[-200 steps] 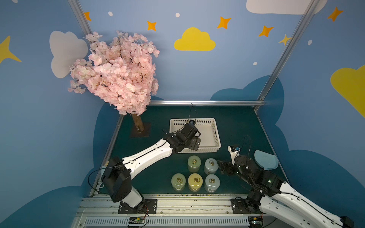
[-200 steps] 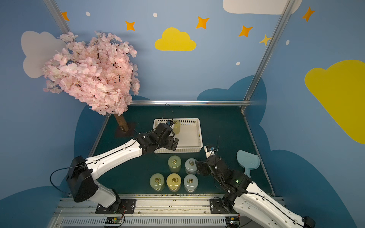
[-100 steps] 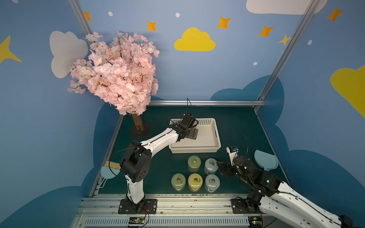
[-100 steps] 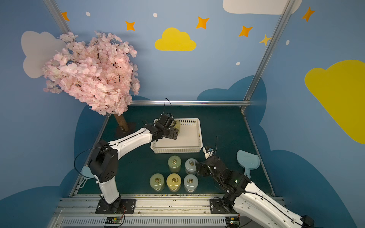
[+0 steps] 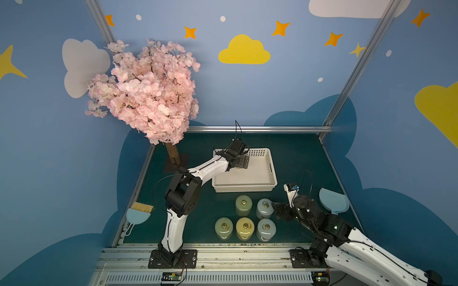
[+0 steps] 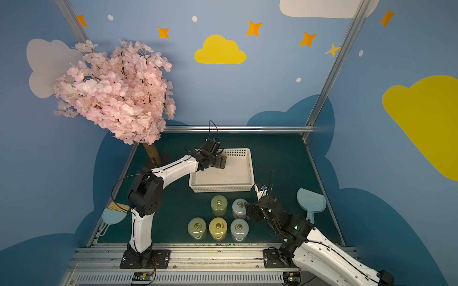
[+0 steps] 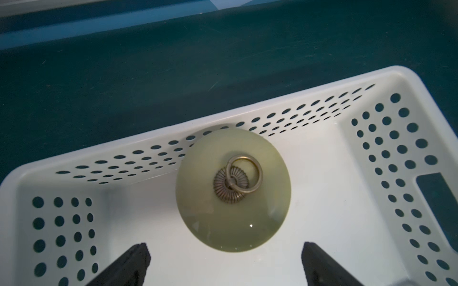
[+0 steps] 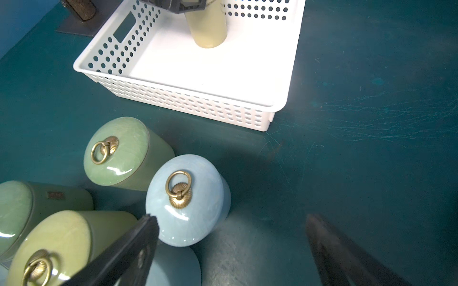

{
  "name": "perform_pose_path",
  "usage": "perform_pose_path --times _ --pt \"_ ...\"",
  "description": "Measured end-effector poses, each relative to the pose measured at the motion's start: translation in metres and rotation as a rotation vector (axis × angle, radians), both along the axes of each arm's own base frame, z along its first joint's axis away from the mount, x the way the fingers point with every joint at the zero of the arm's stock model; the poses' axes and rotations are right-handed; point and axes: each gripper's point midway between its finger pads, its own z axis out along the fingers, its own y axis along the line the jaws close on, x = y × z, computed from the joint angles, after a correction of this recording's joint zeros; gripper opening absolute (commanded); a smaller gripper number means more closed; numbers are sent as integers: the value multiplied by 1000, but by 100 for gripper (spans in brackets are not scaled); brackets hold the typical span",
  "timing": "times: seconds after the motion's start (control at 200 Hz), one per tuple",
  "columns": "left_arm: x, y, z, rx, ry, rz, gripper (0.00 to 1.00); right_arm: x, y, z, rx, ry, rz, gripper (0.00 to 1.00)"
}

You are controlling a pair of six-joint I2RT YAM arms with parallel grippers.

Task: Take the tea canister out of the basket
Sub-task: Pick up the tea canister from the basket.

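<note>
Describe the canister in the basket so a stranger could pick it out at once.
Find the pink tree at the back; the white basket sits beside it. One olive canister stands by the basket's far wall. It alone is inside; the five others stand on the mat in front.

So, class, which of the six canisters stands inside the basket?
The pale green canister by the far wall of the basket, under the open left gripper. The other five stand outside it on the table, nearer the robot.
</note>
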Motion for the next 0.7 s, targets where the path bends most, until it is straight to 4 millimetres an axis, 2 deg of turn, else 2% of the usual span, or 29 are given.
perform_pose_path --times 0.385,0.701 --pt "20 -8 -10 -2 -11 2 100 2 -1 -2 -3 1 -9 99" --pt "36 -17 -27 11 -2 -3 100 4 -1 -4 4 4 -13 99"
